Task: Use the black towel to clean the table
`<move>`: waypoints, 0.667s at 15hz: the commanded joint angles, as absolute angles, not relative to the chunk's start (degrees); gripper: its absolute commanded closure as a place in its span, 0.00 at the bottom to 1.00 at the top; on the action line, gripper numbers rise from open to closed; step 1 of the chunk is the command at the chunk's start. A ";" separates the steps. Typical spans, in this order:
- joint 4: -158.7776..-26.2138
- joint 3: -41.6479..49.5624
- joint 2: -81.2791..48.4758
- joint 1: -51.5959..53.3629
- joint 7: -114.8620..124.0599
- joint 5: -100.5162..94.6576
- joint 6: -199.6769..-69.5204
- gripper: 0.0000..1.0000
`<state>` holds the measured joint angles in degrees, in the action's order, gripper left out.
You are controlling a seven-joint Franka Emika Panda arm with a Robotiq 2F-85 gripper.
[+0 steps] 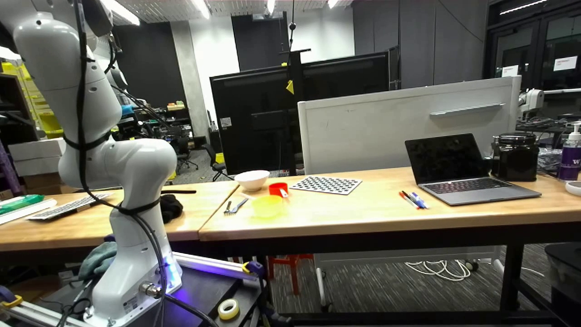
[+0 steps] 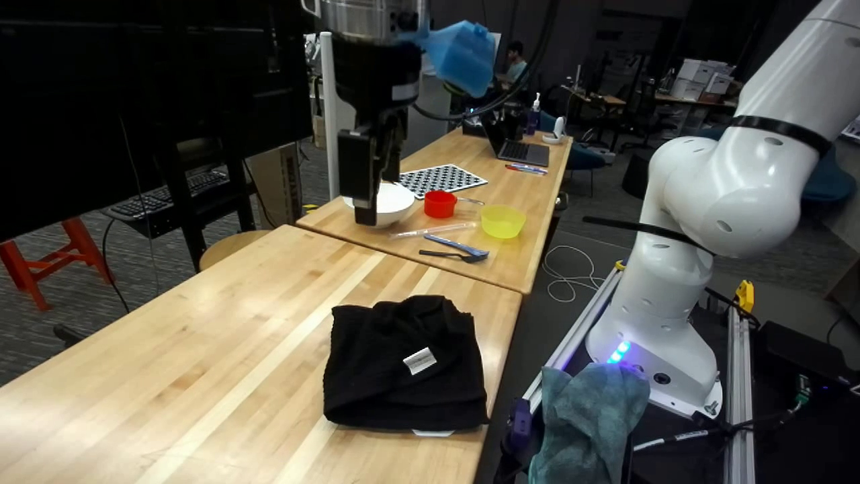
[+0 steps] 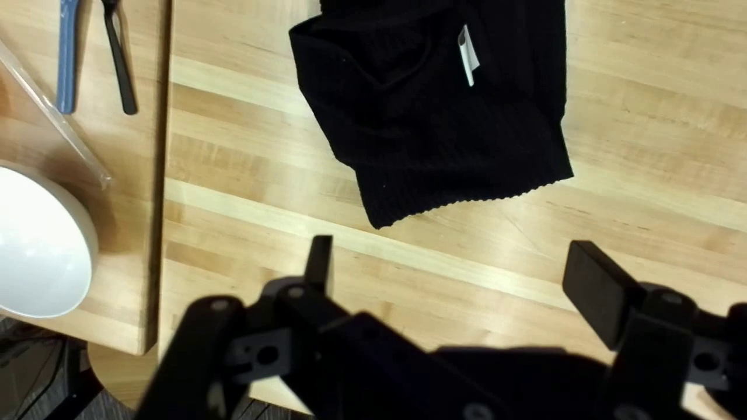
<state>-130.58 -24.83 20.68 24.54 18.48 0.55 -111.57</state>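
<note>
Towel (image 2: 396,386), black and loosely folded, lies on the wooden counter (image 2: 222,336) close to the edge on the robot's side, its white tag (image 2: 420,361) facing up. In the wrist view we see the jaws spread wide, bare wood grain showing between them, the towel beyond their tips and apart from both. In an exterior view we find them pointing down above the counter. Across a seam (image 3: 161,146), on the adjoining section (image 1: 363,209), we count a white bowl (image 3: 41,245), a red measuring cup (image 2: 440,204) beside it, a translucent yellow bowl (image 2: 502,223), a thin clear tube (image 3: 52,114) and a blue utensil (image 3: 67,58) lying next to a black utensil (image 3: 120,61). Farther along, in both exterior views, we make out a black-and-white patterned mat (image 1: 326,185), a few pens (image 1: 419,200) and an opened laptop (image 1: 476,193). A white robot arm (image 1: 136,168) hides part of the towel from us in an exterior view.
</note>
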 commanded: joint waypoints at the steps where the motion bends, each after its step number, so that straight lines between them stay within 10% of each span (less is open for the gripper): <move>1: -132.48 -22.71 25.27 22.09 18.21 2.39 -109.03 0.00; 10: -131.66 -14.75 27.10 14.04 15.95 1.86 -102.50 0.00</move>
